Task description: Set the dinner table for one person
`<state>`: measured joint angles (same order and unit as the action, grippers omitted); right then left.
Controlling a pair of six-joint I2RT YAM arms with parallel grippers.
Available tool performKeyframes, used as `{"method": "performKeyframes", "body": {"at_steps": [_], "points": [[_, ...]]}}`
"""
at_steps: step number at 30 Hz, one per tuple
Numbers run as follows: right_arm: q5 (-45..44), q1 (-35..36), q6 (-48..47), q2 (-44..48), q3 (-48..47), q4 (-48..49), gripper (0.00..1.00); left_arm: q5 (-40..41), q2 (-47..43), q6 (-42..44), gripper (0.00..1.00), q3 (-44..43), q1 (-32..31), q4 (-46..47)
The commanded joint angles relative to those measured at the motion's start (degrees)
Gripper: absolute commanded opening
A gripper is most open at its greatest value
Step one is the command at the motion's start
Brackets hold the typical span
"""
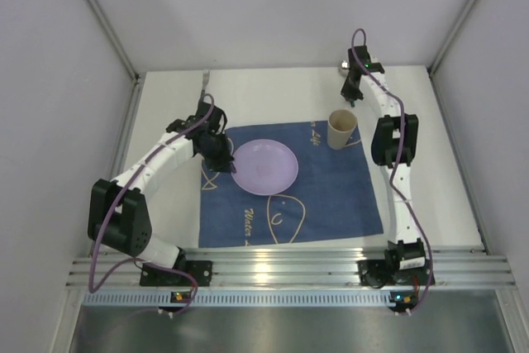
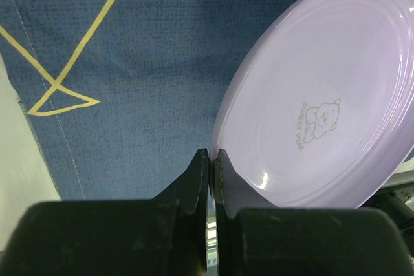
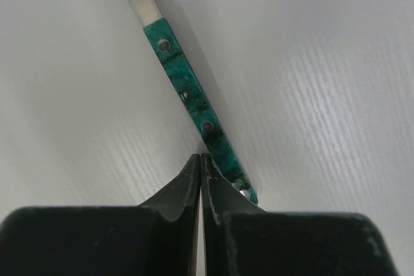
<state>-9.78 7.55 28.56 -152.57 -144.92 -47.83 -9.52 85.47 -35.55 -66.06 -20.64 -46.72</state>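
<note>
The white dinner table [image 1: 430,163] carries a dark blue placemat [image 1: 331,196] with a lavender plate [image 1: 264,167] held above it. My left gripper [image 1: 225,159] is shut and holds the plate, its tips at the plate's left rim. In the left wrist view the gripper [image 2: 212,154] grips the plate [image 2: 323,95]. A beige cup [image 1: 342,128] stands at the mat's far right corner. My right gripper [image 1: 352,95] is shut and empty at the back right. In the right wrist view the gripper [image 3: 200,158] sits beside the end of a green-handled utensil [image 3: 187,88] lying on the table.
A metal utensil [image 1: 204,80] lies at the back left of the table. Grey walls enclose the table on three sides. A silver rail [image 1: 289,266] runs along the near edge by the arm bases.
</note>
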Motion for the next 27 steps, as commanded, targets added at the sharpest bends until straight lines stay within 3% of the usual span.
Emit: {"method": "performKeyframes", "body": {"at_steps": [1,4,5,7,9,10,11,19,27], "points": [[-3.8,-4.5,-1.6,5.6,3.8,-3.8,0.00,-3.0,0.8,1.0,0.00,-1.3,-0.4,1.6],[-3.2,-6.4,-3.2,7.7,5.4,-3.4,0.00,-3.6,1.9,1.6,0.00,-2.5,-0.7,1.6],[0.5,-6.7,-4.5,8.2,5.6,-2.3,0.00,-3.6,2.1,1.8,0.00,-2.7,-0.8,1.7],[6.5,-7.1,-5.9,9.9,7.5,1.7,0.40,-3.5,2.6,2.0,0.00,-3.2,-1.0,1.7],[13.2,-6.8,-6.9,11.6,8.5,3.6,0.71,-3.8,3.6,2.2,0.00,-4.0,-1.0,1.5],[14.9,-6.8,-7.1,12.1,8.5,4.2,0.83,-3.8,4.1,2.2,0.00,-4.3,-1.0,1.3],[17.7,-6.8,-7.2,12.6,8.6,5.4,0.88,-3.8,4.4,2.3,0.00,-4.9,-1.1,1.1],[20.8,-7.0,-5.8,9.1,3.4,11.3,0.94,-3.0,8.8,2.7,0.00,-10.7,-2.2,-1.4],[13.7,-9.8,-4.8,2.6,1.1,14.8,0.97,-0.6,11.6,0.9,0.00,-14.4,-2.7,-2.9]]}}
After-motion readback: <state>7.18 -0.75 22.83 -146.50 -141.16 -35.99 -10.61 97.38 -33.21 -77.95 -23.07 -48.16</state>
